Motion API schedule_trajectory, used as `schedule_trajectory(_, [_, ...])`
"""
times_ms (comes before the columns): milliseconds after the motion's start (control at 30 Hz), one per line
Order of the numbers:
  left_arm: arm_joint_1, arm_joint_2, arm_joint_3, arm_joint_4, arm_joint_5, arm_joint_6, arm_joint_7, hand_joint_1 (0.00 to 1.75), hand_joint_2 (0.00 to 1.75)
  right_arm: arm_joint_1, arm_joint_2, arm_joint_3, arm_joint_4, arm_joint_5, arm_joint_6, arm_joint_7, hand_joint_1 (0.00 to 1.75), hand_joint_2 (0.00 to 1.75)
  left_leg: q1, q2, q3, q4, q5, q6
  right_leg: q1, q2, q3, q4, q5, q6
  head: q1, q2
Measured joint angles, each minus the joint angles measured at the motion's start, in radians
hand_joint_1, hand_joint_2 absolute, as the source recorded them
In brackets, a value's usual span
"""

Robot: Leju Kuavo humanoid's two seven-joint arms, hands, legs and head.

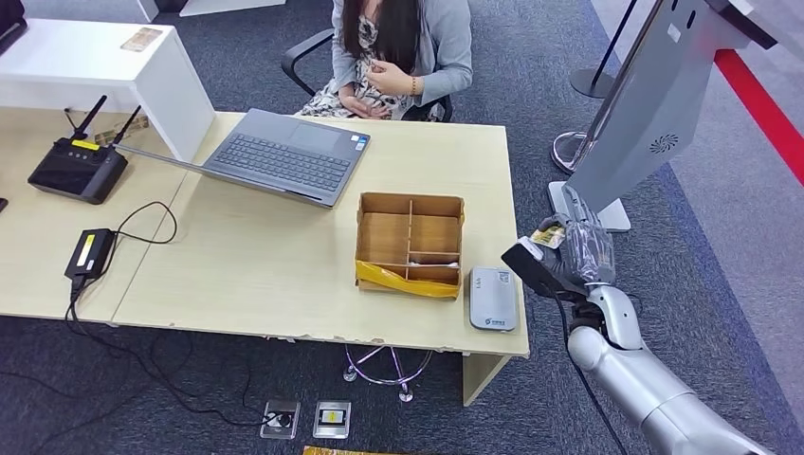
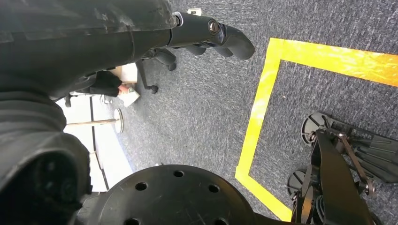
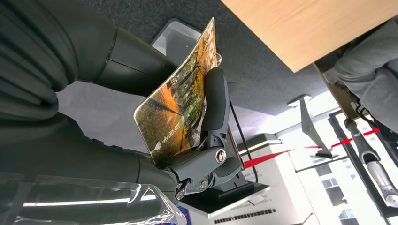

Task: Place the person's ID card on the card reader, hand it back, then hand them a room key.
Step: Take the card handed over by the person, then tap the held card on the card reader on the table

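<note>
1. While the silver right arm rises from five o'clock in the head view, the right robot hand (image 1: pixel 566 258) pinches a thin, glossy card printed with an orange autumn scene (image 3: pixel 180 101) between its thumb and a dark finger, off the right edge of the pale wooden counter (image 1: pixel 265 265).
2. Hanging over grey carpet marked with yellow tape, the left robot hand (image 2: pixel 206 35) has its dark fingers open, holding nothing.
3. Just beside the right robot hand, at its nine o'clock, a flat grey rectangular card reader (image 1: pixel 493 298) lies on the counter's front right corner.
4. At the reader's ten o'clock sits a partitioned brown cardboard box (image 1: pixel 410 243).
5. Farther back rests an open grey laptop (image 1: pixel 284 156), and beyond it a seated person in a grey cardigan (image 1: pixel 403 57).
</note>
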Motion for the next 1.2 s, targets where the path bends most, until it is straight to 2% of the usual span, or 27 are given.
schedule_trajectory(367, [0.001, 0.000, 0.000, 0.000, 0.000, -0.002, -0.014, 0.00, 0.00, 0.077, -0.008, 0.027, -0.093, 0.019, 0.038, 0.012, 1.75, 1.75, 0.000, 0.001, 0.000, 0.000, 0.000, 0.000, 0.000, 0.001, 0.000, 0.000, 0.000, 0.000, 0.000, 0.000])
schedule_trajectory(1200, [0.001, -0.001, 0.000, 0.000, 0.000, -0.009, 0.002, 0.00, 0.00, 0.082, 0.009, 0.101, -0.096, 0.087, 0.185, 0.019, 1.75, 1.75, 0.000, 0.001, 0.000, 0.000, 0.000, 0.000, 0.000, 0.000, 0.000, 0.000, 0.000, 0.000, 0.000, 0.000])
